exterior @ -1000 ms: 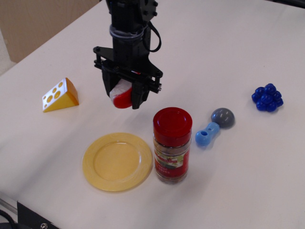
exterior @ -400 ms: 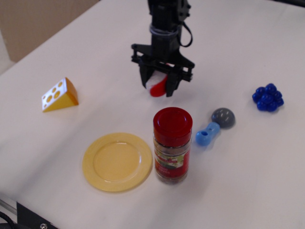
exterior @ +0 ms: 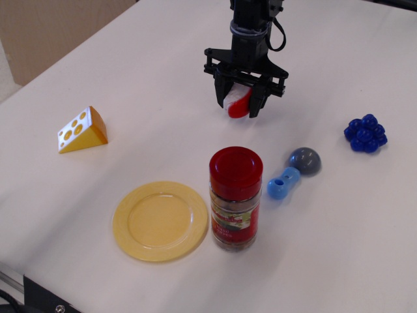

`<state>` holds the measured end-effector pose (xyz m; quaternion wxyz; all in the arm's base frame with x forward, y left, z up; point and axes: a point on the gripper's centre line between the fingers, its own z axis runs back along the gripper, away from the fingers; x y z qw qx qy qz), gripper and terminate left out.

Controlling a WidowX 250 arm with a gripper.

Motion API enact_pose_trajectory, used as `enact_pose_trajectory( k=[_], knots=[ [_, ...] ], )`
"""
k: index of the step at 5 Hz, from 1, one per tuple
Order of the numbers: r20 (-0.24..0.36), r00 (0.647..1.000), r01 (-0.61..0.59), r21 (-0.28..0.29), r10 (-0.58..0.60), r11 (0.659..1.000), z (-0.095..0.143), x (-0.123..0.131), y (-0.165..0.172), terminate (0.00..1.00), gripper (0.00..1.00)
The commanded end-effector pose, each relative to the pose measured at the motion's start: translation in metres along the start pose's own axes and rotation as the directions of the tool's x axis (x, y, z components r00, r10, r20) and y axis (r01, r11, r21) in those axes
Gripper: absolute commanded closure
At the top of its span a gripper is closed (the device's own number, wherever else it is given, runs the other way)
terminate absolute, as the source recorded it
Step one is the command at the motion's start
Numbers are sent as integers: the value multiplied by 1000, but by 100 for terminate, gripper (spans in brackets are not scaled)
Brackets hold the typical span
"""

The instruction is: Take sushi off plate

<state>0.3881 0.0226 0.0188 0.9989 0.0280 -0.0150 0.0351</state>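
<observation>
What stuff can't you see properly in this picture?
1. Sushi: the gripper jaws cover its sides, and whether it touches the table can't be told.
2. Arm: cut off by the top edge.
3. Jar label: print too small to read.
4. Plate: its right rim meets the jar; touching or just close can't be told.
5. Black object at the bottom left corner: cut off by the edge.

Plenty of bare tabletop (exterior: 130,78) around the gripper (exterior: 238,104), nothing close beside or under the jaws with the sushi (exterior: 237,102). Toward the camera, the red-lidded jar (exterior: 235,197) stands tall just beside the plate (exterior: 160,221). The blue-grey toy (exterior: 294,171) and blue berry cluster (exterior: 365,133) crowd the right, cheese wedge (exterior: 82,130) sits well apart left.
</observation>
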Motion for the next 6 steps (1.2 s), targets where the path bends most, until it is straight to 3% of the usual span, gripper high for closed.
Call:
enact_pose_trajectory(
  k=[1, 3, 4, 5, 6],
  knots=[
    [63, 996, -66, -30, 68, 997, 26, 5, 16, 0, 0],
    [141, 985, -106, 0, 105, 994, 75, -7, 22, 0, 0],
    [181, 974, -139, 20, 133, 990, 91, -15, 25, 0, 0],
    [181, 974, -139, 20, 133, 990, 91, -15, 25, 0, 0],
    [181, 974, -139, 20, 133, 990, 91, -15, 25, 100, 0]
  ],
)
